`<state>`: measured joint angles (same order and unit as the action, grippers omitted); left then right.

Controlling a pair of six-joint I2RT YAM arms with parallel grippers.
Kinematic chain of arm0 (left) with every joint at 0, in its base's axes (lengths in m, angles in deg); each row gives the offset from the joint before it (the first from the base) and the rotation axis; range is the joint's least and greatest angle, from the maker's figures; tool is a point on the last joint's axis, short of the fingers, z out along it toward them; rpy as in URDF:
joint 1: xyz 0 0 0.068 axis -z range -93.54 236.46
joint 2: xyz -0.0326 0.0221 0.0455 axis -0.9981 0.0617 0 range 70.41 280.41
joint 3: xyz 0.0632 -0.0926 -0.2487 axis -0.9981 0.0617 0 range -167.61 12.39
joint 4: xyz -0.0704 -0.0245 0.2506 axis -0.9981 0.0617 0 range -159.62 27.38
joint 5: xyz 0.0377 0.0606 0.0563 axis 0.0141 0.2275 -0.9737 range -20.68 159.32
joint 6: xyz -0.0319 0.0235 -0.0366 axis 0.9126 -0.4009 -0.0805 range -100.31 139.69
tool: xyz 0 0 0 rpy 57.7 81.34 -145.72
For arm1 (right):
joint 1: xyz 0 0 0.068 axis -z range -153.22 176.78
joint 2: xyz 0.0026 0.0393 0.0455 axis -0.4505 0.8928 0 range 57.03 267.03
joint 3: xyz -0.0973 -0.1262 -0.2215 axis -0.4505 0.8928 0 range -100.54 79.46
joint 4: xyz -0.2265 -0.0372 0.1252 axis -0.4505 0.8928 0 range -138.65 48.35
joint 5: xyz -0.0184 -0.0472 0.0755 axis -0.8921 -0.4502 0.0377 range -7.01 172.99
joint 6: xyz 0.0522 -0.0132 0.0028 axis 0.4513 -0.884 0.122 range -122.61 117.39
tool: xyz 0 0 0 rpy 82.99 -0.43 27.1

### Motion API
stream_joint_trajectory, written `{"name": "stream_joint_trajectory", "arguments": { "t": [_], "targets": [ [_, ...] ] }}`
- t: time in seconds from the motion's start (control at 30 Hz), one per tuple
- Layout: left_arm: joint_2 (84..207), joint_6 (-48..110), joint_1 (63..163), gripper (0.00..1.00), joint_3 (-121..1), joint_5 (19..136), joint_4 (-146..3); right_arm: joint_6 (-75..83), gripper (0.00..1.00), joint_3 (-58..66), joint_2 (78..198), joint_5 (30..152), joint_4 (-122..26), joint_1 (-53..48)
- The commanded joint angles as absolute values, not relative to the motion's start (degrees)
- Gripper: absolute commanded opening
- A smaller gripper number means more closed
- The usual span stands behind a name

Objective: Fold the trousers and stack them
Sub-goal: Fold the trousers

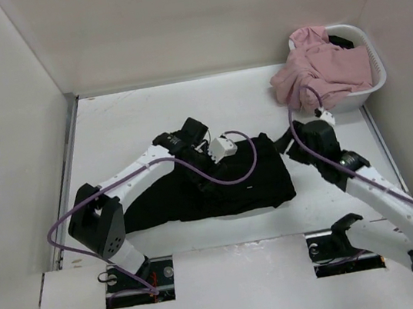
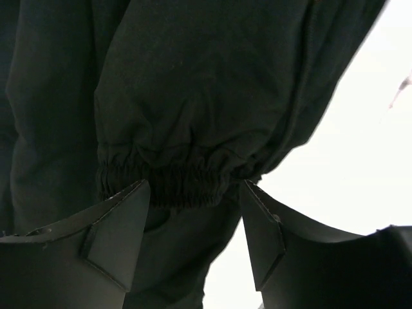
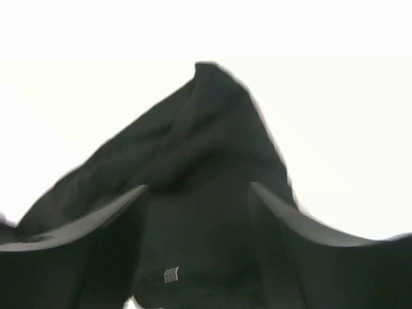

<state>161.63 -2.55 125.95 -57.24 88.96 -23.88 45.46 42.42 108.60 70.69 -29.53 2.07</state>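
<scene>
**Top external view: black trousers (image 1: 253,178) heaped mid-tabletop, both tools spread**

Top external view shows the trousers lying as 1 dark, rumpled mass on the white tabletop (image 1: 131,119). They stretch left to right in front of the 2 arm bases, roughly midway between the near edge and the back wall. The left arm reaches in over the upper left part of the cloth. The right arm comes in from the right and ends at the cloth's right edge. In the far right corner stands a white basket (image 1: 376,75) with pink cloth (image 1: 318,68) piled in it and spilling over its near rim, well apart from the trousers.

Left wrist view shows the left tool (image 2: 193,187) with its 2 fingers (image 2: 116,225) standing wide apart. A gathered elastic cuff of the trousers sits just beyond the tips, spanning the gap, with bare tabletop to the right. Nothing is pinched.

Right wrist view, somewhat blurred, shows the right tool (image 3: 198,187) also spread. Black cloth rises to a peak beyond its fingers (image 3: 96,225) and fills the space between them. The fingers do not press together on it.
</scene>
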Motion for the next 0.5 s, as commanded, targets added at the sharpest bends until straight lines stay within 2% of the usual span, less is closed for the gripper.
{"name": "stream_joint_trajectory", "arguments": {
  "t": [0.0, 0.03, 0.17, 0.27, 0.3, 0.33, 0.37, 0.47],
  "targets": [
    [161.64, -2.72, 126.41, 0.56, -55.64, 84.71, -27.17, 38.96, 0.76, 38.69, 121.41, 78.57, -39.13, 6.69],
    [161.29, -2.98, 126.49, 0.56, -55.47, 84.27, -26.99, 38.44, 0.81, 36.76, 125.54, 79.81, -41.16, 7.39],
    [159.27, -2.55, 127.02, 0.57, -56.08, 83.74, -25.15, 34.75, 0.90, 28.59, 140.05, 81.14, -43.11, 8.54],
    [157.95, -1.93, 127.20, 0.59, -57.22, 84.61, -22.69, 32.46, 0.90, 24.10, 146.83, 82.37, -41.27, 8.19],
    [157.68, -2.10, 127.11, 0.59, -57.05, 85.14, -22.60, 32.37, 0.87, 23.13, 148.50, 82.46, -40.22, 8.19],
    [157.51, -2.54, 127.11, 0.59, -56.09, 85.75, -23.03, 32.63, 0.80, 22.16, 150.17, 82.55, -39.08, 8.19],
    [157.51, -3.07, 127.11, 0.59, -54.69, 86.02, -23.91, 32.98, 0.68, 21.37, 151.58, 82.63, -38.02, 8.19],
    [158.64, -5.08, 128.60, 0.57, -49.59, 84.45, -27.77, 35.17, 0.23, 20.22, 154.49, 82.98, -37.22, 8.54]
  ]
}}
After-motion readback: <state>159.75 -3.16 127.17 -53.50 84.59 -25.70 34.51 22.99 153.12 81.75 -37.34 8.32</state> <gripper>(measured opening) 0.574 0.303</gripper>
